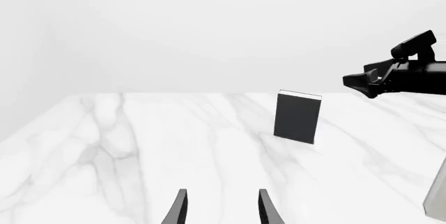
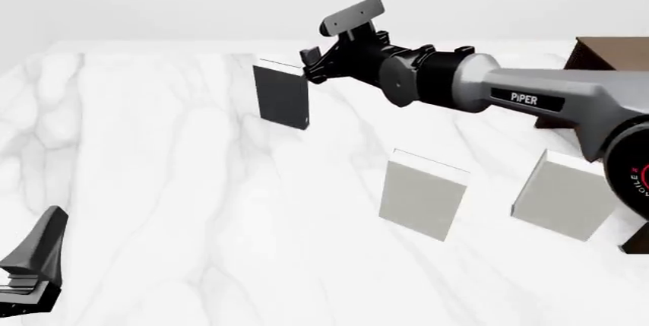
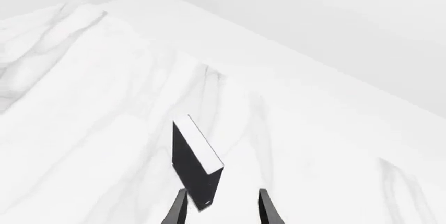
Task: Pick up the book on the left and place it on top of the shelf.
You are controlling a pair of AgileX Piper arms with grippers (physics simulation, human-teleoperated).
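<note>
Your right arm reaches across from the right side of the front view, and its pincer (image 2: 310, 64) sits just beside the upper right corner of the dark book (image 2: 281, 95), at the book's top edge. That book stands upright on the white marble tabletop (image 2: 152, 151), towards the far left of the three books, with its pale page edge along the top. In the right wrist view the book (image 3: 194, 164) lies close ahead of the fingertips (image 3: 179, 205), overlapping the inner edge of one finger; the two fingers stand apart with a clear gap, and you cannot tell from here whether either touches the cover. Your left pincer (image 2: 36, 265) rests low at the near left corner of the front view, well apart from the book; its own camera shows its fingers (image 1: 267, 208) spread apart with bare tabletop between them, and the book (image 1: 298, 117) standing well ahead with the right arm (image 1: 397, 75) beside it. Two larger white books (image 2: 423, 194) (image 2: 564, 195) stand nearer you, to the right. The dark brown shelf (image 2: 609, 60) shows at the far right edge, partly behind the right arm.
</note>
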